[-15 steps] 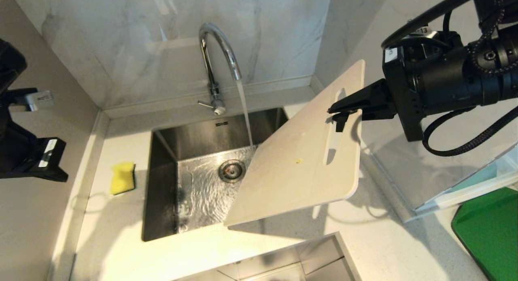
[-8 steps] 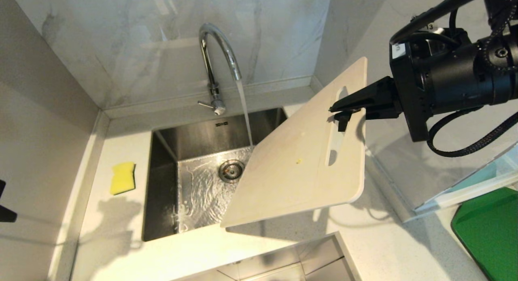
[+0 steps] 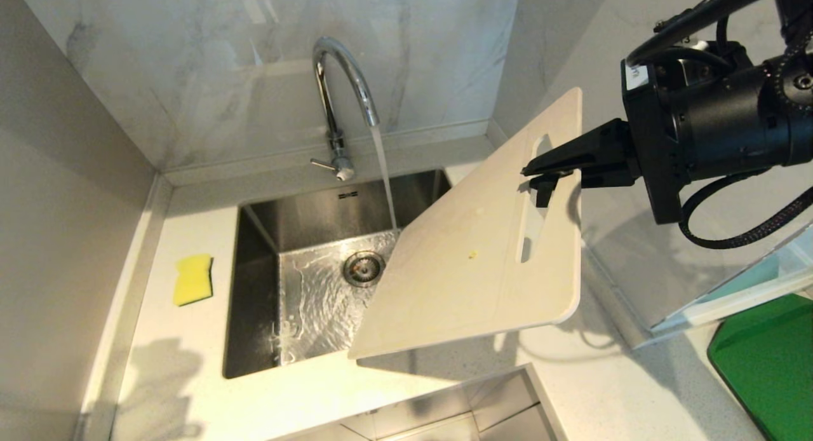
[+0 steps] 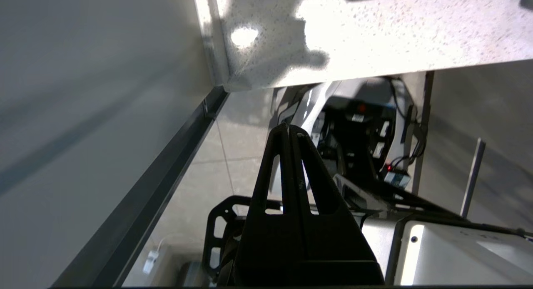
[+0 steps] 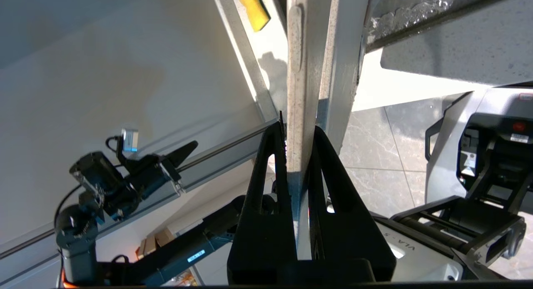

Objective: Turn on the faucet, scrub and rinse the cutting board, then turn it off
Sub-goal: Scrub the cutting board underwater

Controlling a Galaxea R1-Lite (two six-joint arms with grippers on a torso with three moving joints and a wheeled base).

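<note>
The chrome gooseneck faucet [image 3: 340, 85] runs a stream of water into the steel sink [image 3: 317, 288]. My right gripper [image 3: 540, 177] is shut on the cream cutting board [image 3: 476, 263] at its slot-handle end, holding it tilted over the sink's right side; its low corner hangs over the basin's front. A small yellowish spot marks the board. In the right wrist view the board's edge [image 5: 302, 93] is clamped in the right gripper [image 5: 296, 130]. My left gripper [image 4: 289, 133] is shut and empty, high above the counter's front edge, and does not show in the head view.
A yellow sponge [image 3: 192, 279] lies on the counter left of the sink. A green board [image 3: 772, 365] lies at the far right beside a clear container [image 3: 730, 282]. Marble walls close in behind and at both sides. A steel compartment [image 3: 444, 409] sits in front.
The left arm has moved out of the head view at the left. The right gripper has shifted the board slightly to the right. Water keeps running.
</note>
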